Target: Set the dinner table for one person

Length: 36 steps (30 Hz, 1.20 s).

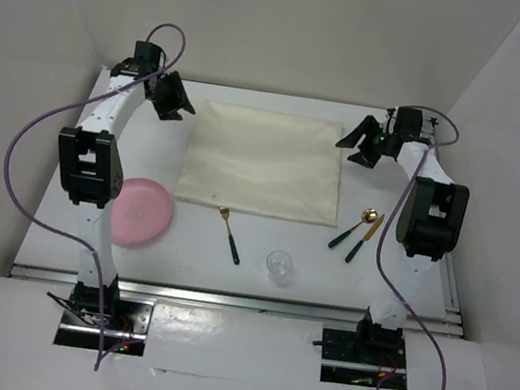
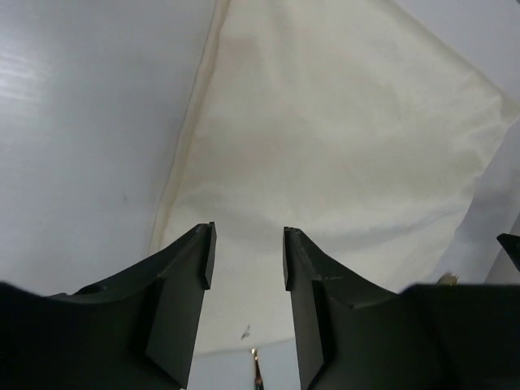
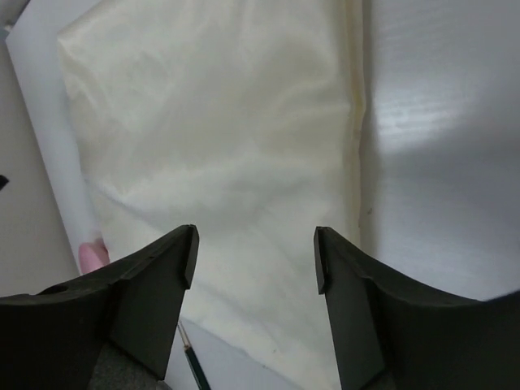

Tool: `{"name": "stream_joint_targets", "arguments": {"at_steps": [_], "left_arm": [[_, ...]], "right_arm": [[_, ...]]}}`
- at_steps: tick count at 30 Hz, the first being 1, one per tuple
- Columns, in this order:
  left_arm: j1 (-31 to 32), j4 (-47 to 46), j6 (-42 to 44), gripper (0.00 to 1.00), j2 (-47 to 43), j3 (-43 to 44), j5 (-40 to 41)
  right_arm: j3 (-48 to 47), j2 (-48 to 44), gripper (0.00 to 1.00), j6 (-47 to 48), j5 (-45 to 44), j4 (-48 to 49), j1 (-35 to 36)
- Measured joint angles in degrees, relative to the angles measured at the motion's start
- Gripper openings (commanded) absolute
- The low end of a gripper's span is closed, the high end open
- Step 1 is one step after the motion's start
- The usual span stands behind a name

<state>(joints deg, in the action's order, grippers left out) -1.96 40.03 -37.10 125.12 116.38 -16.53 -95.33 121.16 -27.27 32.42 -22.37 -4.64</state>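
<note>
A cream cloth lies spread flat at the back middle of the white dinner table. My left gripper hovers at the cloth's far left corner, open and empty; its wrist view looks down on the cloth. My right gripper hovers at the far right corner, open and empty, over the cloth. In front of the cloth lie a gold fork with a dark handle, a gold spoon and a knife. A pink plate sits at the left, a clear glass near the front.
White walls enclose the table at the back and both sides. A metal rail runs along the table's near edge in front of the arm bases. Purple cables loop off both arms.
</note>
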Motion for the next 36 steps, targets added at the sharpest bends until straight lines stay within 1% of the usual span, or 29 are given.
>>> {"name": "stream_joint_targets", "arguments": {"at_steps": [1,2,3,4,5,8,10,13,17,18,19,20,21,23,24,26,28,31,33,36], "left_arm": [[0.1,0.0,1.0,0.52,-2.8,-2.1,1.2],[0.3,0.5,1.6,0.52,-5.7,-4.3,2.2],[0.6,0.8,2.5,0.54,-8.7,-6.6,3.1],[1.0,0.6,3.0,0.6,-11.6,-9.1,3.9],[1.5,0.1,3.9,0.65,-14.3,-12.1,4.6],[3.4,0.3,5.4,0.68,-19.7,-20.2,6.7],[4.6,0.3,6.2,0.68,-20.3,-24.8,7.8],[5.7,0.1,7.3,0.68,-19.6,-31.6,8.7],[5.9,-0.1,8.5,0.68,-19.2,-37.7,9.9],[5.9,0.0,8.6,0.68,-19.2,-38.1,10.0],[5.9,-0.3,8.7,0.67,-19.2,-38.3,10.2],[5.9,-0.5,8.7,0.65,-19.2,-38.1,10.3],[5.9,-0.6,8.7,0.65,-19.2,-37.6,10.4],[5.9,-0.6,8.7,0.64,-18.6,-35.8,10.3],[6.0,-0.7,8.7,0.63,-18.1,-34.5,10.3],[6.1,-1.2,8.5,0.61,-17.2,-31.9,10.2],[6.2,-1.2,8.3,0.58,-15.3,-28.4,10.0],[6.5,-2.1,7.5,0.58,-10.8,-22.1,9.6],[6.7,-3.3,6.6,0.58,-8.0,-20.3,9.5],[6.8,-3.1,5.2,0.58,-4.4,-19.6,9.1]], "right_arm": [[3.1,-2.9,0.63,0.5,-1.1,0.4,0.1],[5.7,-5.6,0.61,1.0,-2.2,0.3,0.3],[8.3,-8.5,0.61,1.4,-3.3,0.4,0.3],[10.9,-11.2,0.6,1.5,-4.6,0.9,0.4],[13.9,-13.9,0.59,1.4,-6.0,1.4,0.5],[21.5,-20.3,0.65,1.4,-8.8,1.4,0.9],[25.0,-22.4,0.66,1.4,-10.2,0.9,1.3],[28.6,-22.9,0.66,1.5,-12.3,0.7,2.1],[32.1,-22.9,0.66,1.5,-13.5,0.1,2.6],[32.5,-22.9,0.66,1.6,-13.6,-0.1,2.7],[32.7,-22.9,0.64,1.6,-13.6,-0.2,2.8],[32.8,-22.8,0.64,1.7,-13.6,-0.3,3.0],[32.7,-22.6,0.6,1.7,-13.7,-0.3,3.4],[32.2,-21.9,0.56,1.8,-13.8,-0.3,4.7],[31.6,-21.4,0.52,1.9,-13.9,-0.4,5.7],[29.7,-19.9,0.49,1.6,-14.3,-0.5,8.5],[26.1,-17.4,0.49,1.4,-14.4,-0.6,11.6],[19.4,-12.3,0.47,1.1,-14.5,-0.5,15.4],[14.7,-8.0,0.47,0.9,-14.1,-0.3,17.2],[8.8,-1.5,0.47,0.7,-13.5,-0.5,18.1]]}}
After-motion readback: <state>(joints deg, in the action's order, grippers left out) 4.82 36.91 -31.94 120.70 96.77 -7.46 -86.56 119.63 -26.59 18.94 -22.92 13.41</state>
